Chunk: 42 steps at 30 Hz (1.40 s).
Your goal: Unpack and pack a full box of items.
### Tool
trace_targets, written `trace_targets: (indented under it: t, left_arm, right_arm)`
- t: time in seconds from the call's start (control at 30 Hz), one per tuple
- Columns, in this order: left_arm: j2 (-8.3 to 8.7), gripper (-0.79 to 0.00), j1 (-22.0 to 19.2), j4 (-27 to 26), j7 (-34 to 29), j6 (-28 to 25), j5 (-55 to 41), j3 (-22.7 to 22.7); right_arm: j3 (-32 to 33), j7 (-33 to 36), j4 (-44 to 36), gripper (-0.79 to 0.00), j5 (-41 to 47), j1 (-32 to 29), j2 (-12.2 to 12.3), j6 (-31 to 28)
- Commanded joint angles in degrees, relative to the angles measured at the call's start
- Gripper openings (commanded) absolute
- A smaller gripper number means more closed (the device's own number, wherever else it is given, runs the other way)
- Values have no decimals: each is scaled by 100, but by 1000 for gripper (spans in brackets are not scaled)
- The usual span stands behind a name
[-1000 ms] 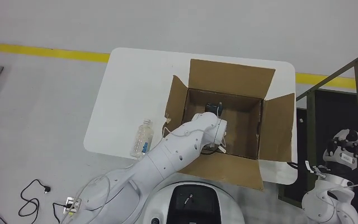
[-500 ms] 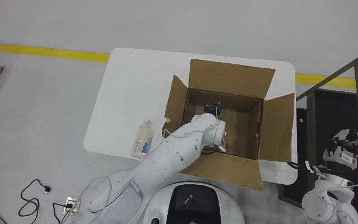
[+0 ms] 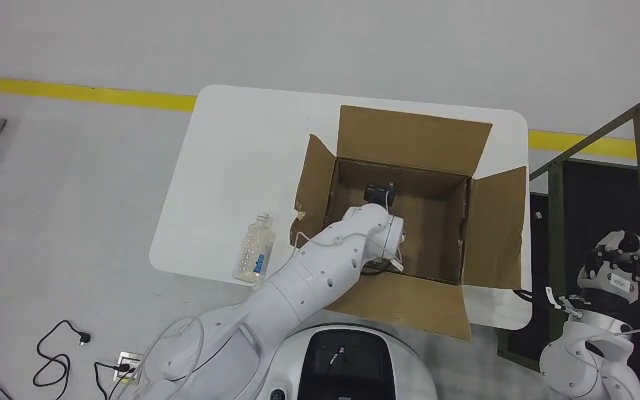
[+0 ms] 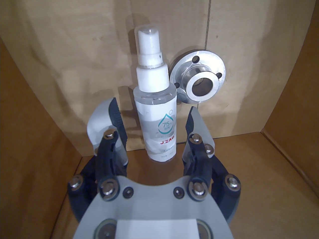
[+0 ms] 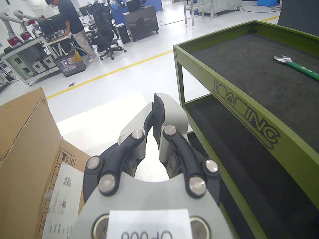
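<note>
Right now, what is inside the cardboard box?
Inside the cardboard box: a clear spray bottle and, beside it, a metal flange. The left pincer straddles the bottle, open. From above, the left arm covers part of the floor.

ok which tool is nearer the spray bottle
Left. The left tool is inside the box, open around the spray bottle; the right tool is outside the box, beside the green cart.

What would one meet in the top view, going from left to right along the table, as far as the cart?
Bare table → plastic bottle lying on it → left flap of the cardboard box → left arm's wrist inside the box → right flap → dark cart beside the table.
</note>
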Motion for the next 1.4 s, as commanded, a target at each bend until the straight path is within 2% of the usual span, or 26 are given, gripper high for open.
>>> trace_targets:
  t: [0.0,0.1,0.3,0.43,0.47,0.5,0.7,0.9,1.07,1.2,1.37]
  left_arm:
    - [-19,-234,2,56,18,-29,20,-12]
    - [-49,-268,-3,113,24,-70,63,-13]
    - [-112,-449,-25,198,2,-118,156,-29]
    - [-143,-597,-27,213,-22,-127,254,-45]
    - [-148,-748,-24,218,-30,-126,273,-52]
    - [-153,-785,-21,218,-28,-119,292,-64]
    - [-173,-785,-45,90,-132,31,627,-35]
    - [-101,-785,-72,-541,-449,88,879,-229]
    - [87,-785,54,-1544,-787,-37,1053,-674]
    - [318,-785,320,-2516,-1176,-219,1550,-1090]
    - [527,-785,581,-3663,-1877,-477,2350,-1424]
  right_arm:
    - [0,0,0,-785,0,0,0,0]
    - [0,0,0,-785,0,0,0,0]
    - [0,0,0,-785,0,0,0,0]
    - [0,0,0,-785,0,0,0,0]
    - [0,0,0,-785,0,0,0,0]
    - [0,0,0,-785,0,0,0,0]
    - [0,0,0,-785,0,0,0,0]
    - [0,0,0,-785,0,0,0,0]
    - [0,0,0,-785,0,0,0,0]
    - [0,0,0,-785,0,0,0,0]
    - [0,0,0,-785,0,0,0,0]
